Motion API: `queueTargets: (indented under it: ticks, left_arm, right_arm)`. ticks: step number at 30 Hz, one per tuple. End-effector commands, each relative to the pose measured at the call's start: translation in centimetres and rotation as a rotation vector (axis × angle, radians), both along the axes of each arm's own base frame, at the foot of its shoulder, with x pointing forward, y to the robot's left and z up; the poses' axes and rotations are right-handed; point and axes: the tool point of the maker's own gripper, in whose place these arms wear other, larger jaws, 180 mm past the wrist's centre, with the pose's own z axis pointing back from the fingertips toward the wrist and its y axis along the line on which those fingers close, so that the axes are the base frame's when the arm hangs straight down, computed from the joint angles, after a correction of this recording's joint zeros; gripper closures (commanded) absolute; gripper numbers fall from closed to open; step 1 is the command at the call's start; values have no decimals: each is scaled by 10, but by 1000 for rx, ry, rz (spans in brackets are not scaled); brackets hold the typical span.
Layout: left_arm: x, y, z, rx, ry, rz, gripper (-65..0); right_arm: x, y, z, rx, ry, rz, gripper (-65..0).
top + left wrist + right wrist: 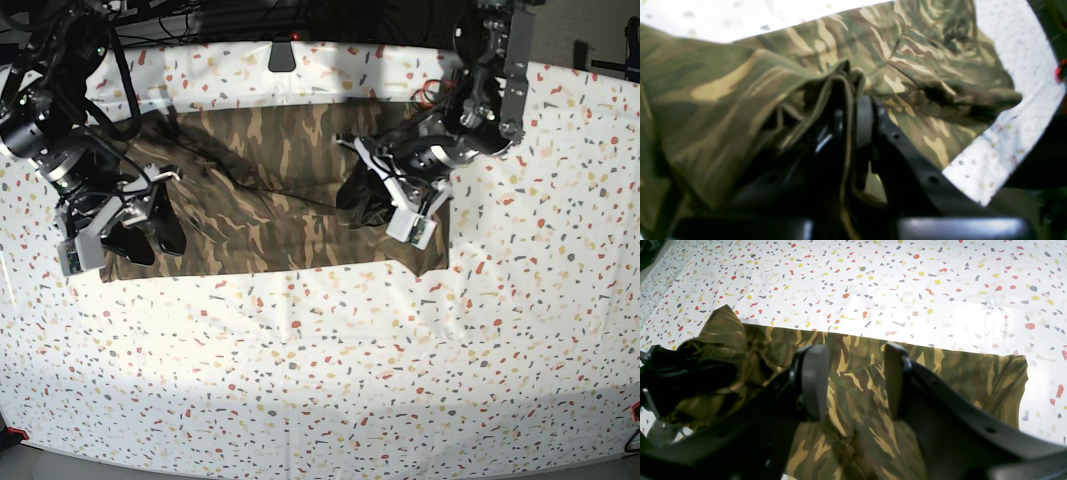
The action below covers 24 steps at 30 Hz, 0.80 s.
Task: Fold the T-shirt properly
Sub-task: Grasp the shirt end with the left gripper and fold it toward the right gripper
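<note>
The large camouflage cloth T-shirt (pixel 270 195) in brown, tan and olive green lies spread as a long band across the far half of the white, speckle-patterned desk (pixel 330 380). It is still mostly flat and wide, so the folding looks only begun, not near done.

At the shirt's end nearer the left gripper (pixel 385 195), a bunch of cloth is lifted off the desk; in the left wrist view the fingers (pixel 867 123) are pressed together on a gathered hem, pinching it.

At the shirt's opposite end, the right gripper (pixel 857 383) hovers over the cloth with its fingers (pixel 815 380) spread and nothing between them.

Judging from this, the lifted end must yet be let go close to where it is now, and the further folds remain.
</note>
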Motion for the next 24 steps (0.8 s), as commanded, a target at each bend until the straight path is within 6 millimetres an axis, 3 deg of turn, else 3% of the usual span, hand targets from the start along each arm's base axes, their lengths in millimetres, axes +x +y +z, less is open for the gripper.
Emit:
queueTargets:
  ticks: [1, 7, 16, 24]
  left_arm:
    - [5, -8, 14, -27, -45, -6, 0]
    - [-7, -34, 14, -10, -59, -74, 0]
    - [4, -24, 12, 23, -79, 5, 0]
    - [8, -33, 18, 22, -101, 18, 0]
  right_arm:
    - [3, 3, 15, 9, -55, 17, -278]
    - [3, 3, 15, 9, -55, 17, -278]
    - [2, 6, 16, 25, -57, 27, -278]
    - [0, 9, 16, 42, -44, 42, -278]
